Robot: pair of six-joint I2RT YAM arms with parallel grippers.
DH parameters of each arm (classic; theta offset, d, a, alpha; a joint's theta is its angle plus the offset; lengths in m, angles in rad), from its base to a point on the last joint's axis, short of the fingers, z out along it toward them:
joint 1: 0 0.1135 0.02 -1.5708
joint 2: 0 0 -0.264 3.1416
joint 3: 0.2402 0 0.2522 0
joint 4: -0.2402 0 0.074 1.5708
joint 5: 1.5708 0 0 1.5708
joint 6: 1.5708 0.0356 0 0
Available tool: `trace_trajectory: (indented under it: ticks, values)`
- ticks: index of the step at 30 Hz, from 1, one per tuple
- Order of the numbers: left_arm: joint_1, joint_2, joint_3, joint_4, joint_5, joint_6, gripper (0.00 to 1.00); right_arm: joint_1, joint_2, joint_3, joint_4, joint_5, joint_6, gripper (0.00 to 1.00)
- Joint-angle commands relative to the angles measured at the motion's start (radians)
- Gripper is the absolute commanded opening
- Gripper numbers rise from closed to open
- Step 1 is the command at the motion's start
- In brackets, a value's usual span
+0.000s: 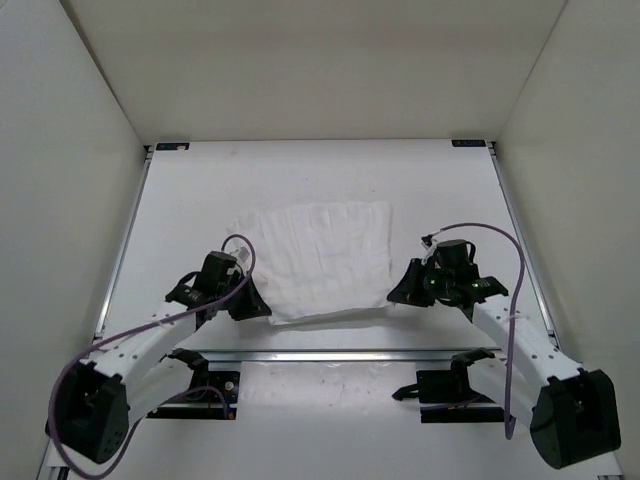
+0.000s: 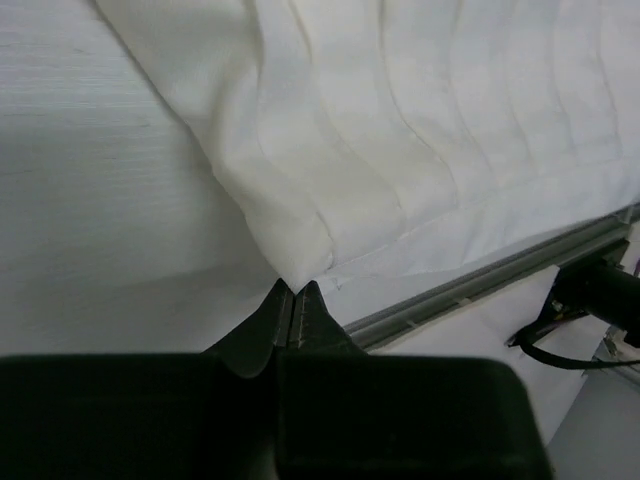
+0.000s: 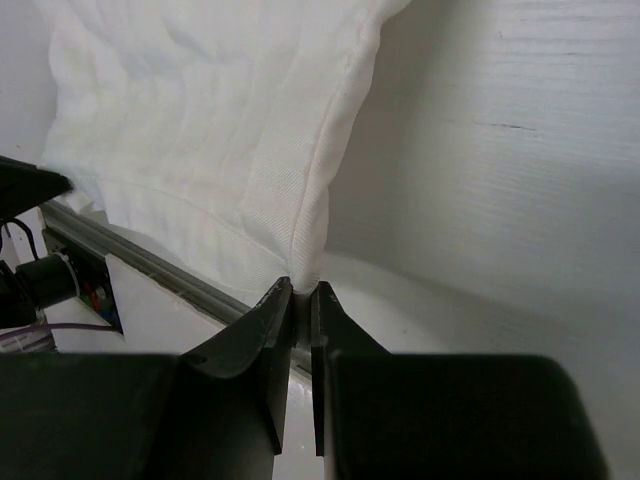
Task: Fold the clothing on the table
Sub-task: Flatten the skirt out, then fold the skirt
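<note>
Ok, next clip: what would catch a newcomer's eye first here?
The white pleated clothing lies spread flat in the middle of the table. Then comes the mirrored grip: the left hand pinches the garment's near left corner and the right hand pinches its near right corner, both shut on the fabric.

This is looking like a robotics lab cell. Plain white walls (image 1: 310, 60) are enclosing a rail-edged white table (image 1: 200, 190).
</note>
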Motion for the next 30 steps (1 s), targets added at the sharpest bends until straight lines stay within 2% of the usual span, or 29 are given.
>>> trace_trajectory:
  ticks: [1,6,14,19,24,27,30]
  values:
    - [-0.026,-0.141,0.007,-0.065,-0.039,-0.003,0.00,0.032,-0.104,0.000,-0.066,0.075,0.040,0.00]
    - [-0.023,-0.270,0.057,-0.210,-0.033,-0.009,0.00,0.092,-0.291,0.006,-0.208,0.120,0.092,0.00]
    - [-0.097,-0.373,0.065,-0.280,-0.010,-0.065,0.00,0.002,-0.505,0.076,-0.446,0.034,0.034,0.00]
    - [-0.040,-0.415,0.187,-0.305,0.045,-0.093,0.00,-0.064,-0.501,0.156,-0.569,-0.047,-0.012,0.00]
    - [0.078,-0.268,0.284,-0.161,0.133,-0.093,0.00,-0.112,-0.389,0.273,-0.529,-0.069,-0.012,0.00]
    - [0.135,-0.142,0.277,-0.009,0.179,-0.116,0.00,-0.116,-0.260,0.265,-0.385,-0.075,0.023,0.00]
    - [0.185,-0.004,0.251,0.181,0.211,-0.147,0.00,-0.207,-0.108,0.218,-0.160,-0.140,0.028,0.00]
